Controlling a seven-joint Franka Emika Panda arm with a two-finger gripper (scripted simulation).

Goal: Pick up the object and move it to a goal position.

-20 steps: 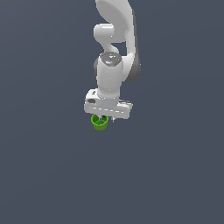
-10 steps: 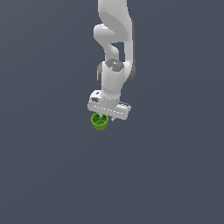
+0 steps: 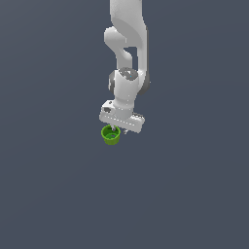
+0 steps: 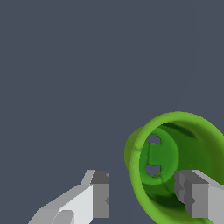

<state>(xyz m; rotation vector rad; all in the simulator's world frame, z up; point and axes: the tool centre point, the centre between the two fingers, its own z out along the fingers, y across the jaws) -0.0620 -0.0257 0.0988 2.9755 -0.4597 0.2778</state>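
The gripper (image 4: 144, 197) is spread open: in the wrist view one finger (image 4: 99, 194) stands outside the green cup (image 4: 175, 164) and the other sits inside its hollow, the near wall between them. That view also shows two holes in the cup's darker floor. The exterior view shows only the cup (image 3: 111, 135) just under the white arm (image 3: 127, 73), the fingers mostly hidden.

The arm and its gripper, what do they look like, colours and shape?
The arm is glossy white with rounded links and grey joint caps. Its gripper has a flat white boxy body. In the wrist view its fingers are white, ending in blocky grey pads. No cables show.
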